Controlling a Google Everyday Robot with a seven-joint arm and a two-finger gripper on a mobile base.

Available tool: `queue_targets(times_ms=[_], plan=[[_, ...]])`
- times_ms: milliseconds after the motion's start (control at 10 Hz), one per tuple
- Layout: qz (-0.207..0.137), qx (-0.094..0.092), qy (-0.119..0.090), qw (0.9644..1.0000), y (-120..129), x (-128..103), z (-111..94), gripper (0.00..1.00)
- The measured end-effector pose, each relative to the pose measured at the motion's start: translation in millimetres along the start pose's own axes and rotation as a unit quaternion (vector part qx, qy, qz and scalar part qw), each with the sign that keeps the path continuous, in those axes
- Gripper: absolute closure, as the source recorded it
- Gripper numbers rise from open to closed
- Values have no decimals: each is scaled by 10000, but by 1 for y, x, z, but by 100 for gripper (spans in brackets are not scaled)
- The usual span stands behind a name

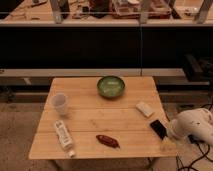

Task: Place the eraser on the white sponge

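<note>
Wooden table (100, 120), single camera view from above and in front. Landmark: green bowl (110, 86), upright, at the far middle of the top. White sponge (144, 108): right of the bowl and nearer the camera, lying flat, nothing on it. Eraser (159, 128): further along that same diagonal from the bowl, beyond the sponge, flat on the wood, apart from the sponge (a clear strip of wood shows between them). Gripper (173, 131): at the tip of the white arm (195, 125), which comes in low from the side right of the bowl; the gripper sits just beside the eraser, on the side away from the bowl. Whether it touches the eraser cannot be told, nor whether it is released or clamped. Translucent cup (60, 104): left of the bowl and a little nearer the camera, upright. White bottle (63, 136): lying on its side, further from the bowl than the cup, on the same left side. Dark red object (107, 141): almost straight in front of the bowl, well apart from it, lying flat.
</note>
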Motion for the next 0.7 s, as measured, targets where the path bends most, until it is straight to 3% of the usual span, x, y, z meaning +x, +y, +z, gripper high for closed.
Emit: queue_targets(times_ms=[700], plan=[[-151,-157,-274,9994,-2,2,19,20]])
